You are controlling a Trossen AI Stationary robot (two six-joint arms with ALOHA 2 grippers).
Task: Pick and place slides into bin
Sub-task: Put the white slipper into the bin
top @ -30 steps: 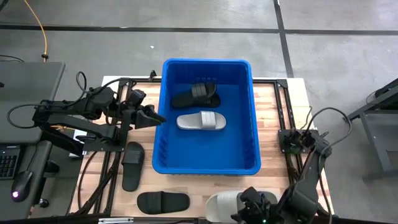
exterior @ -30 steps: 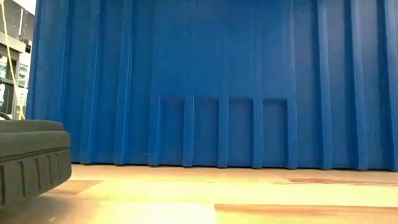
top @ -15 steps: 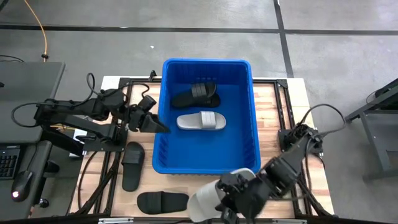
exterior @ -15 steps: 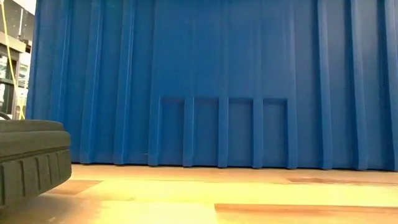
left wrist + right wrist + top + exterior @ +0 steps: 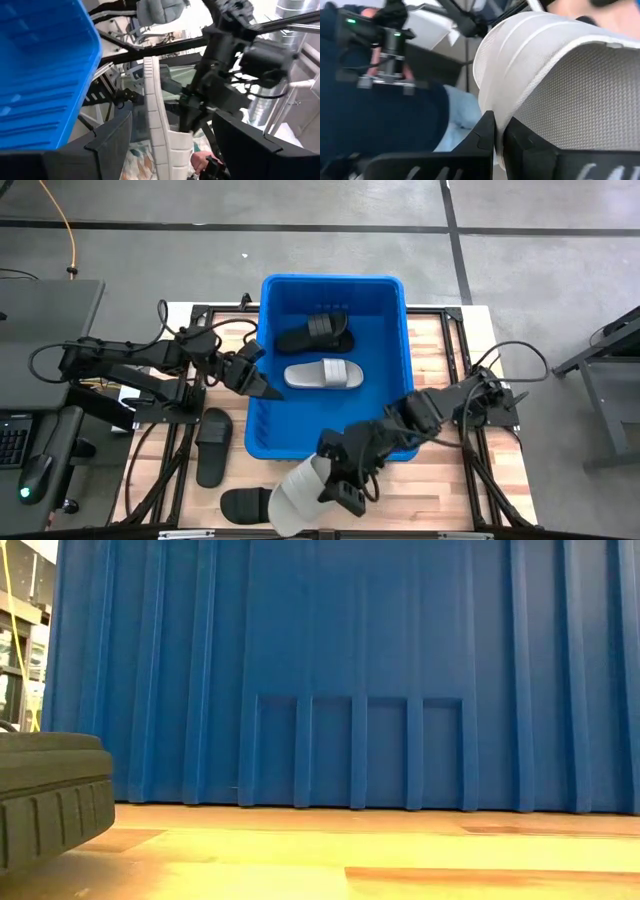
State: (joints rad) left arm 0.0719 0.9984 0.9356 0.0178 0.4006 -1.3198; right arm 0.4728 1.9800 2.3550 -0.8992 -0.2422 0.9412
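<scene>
While carried in the air at the counter's (image 5: 440,340) near edge, grey slide (image 5: 296,496) clamped in the right gripper (image 5: 345,480), fingers (image 5: 485,131) pinched tight on the strap. Long axis slanting from near-left to far-right, heel end low toward the near edge, held end nearest the bin (image 5: 333,443). Just short of the bin's near wall, outside the rim, so presumably a lift and a push away over that wall before letting go. Beside it on the counter, two black slides: one flat at the near edge (image 5: 248,504), one further left (image 5: 212,445). Farther on, inside the bin, a grey slide (image 5: 322,374) and a black one (image 5: 315,333) lying crosswise. At the bin's left wall, left gripper (image 5: 262,387) hovering, fingers spread, empty, clearly the farther arm from the carried slide.
</scene>
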